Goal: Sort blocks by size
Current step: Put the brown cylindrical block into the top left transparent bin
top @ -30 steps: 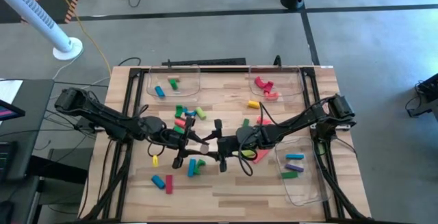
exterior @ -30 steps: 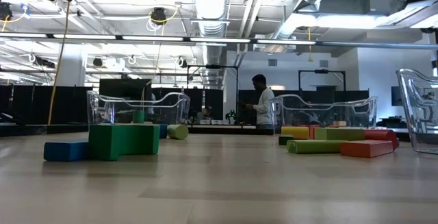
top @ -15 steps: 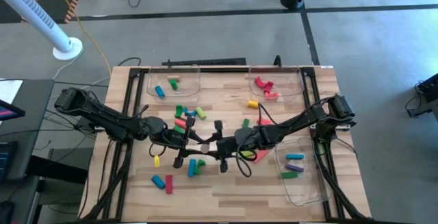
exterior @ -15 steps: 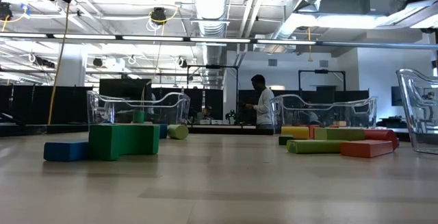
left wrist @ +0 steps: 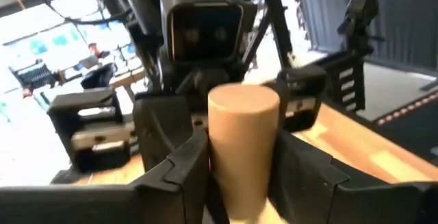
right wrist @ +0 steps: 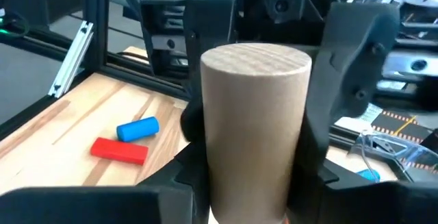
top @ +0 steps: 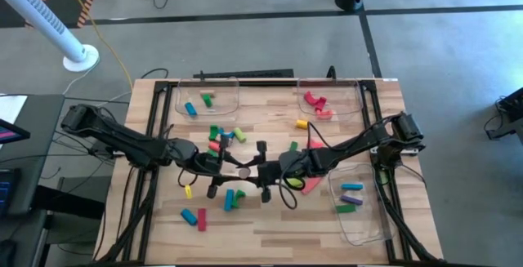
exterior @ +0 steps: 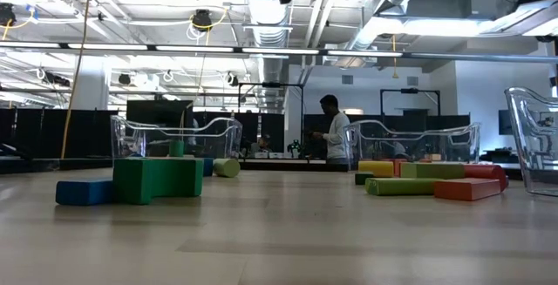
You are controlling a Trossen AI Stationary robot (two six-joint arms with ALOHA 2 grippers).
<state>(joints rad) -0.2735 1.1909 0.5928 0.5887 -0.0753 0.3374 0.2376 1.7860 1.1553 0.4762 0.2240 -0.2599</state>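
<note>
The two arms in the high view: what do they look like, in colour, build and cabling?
Both arms are dark, slender and jointed. The left arm and right arm each carry black cables looping along the links. Each ends in a black two-finger end effector, left, right, with blocky angular fingers.

1 overhead, 1 table-level, 2 wrist views facing across tan cylinder [left wrist: 243, 148].

Both arms are showing slim black jointed links, with black cables looping beside the tan cylinder [top: 243, 171]. Each wrist is carrying a boxy black camera housing, and the fingers [right wrist: 359, 87] are looking blocky, angular and matte black.
</note>
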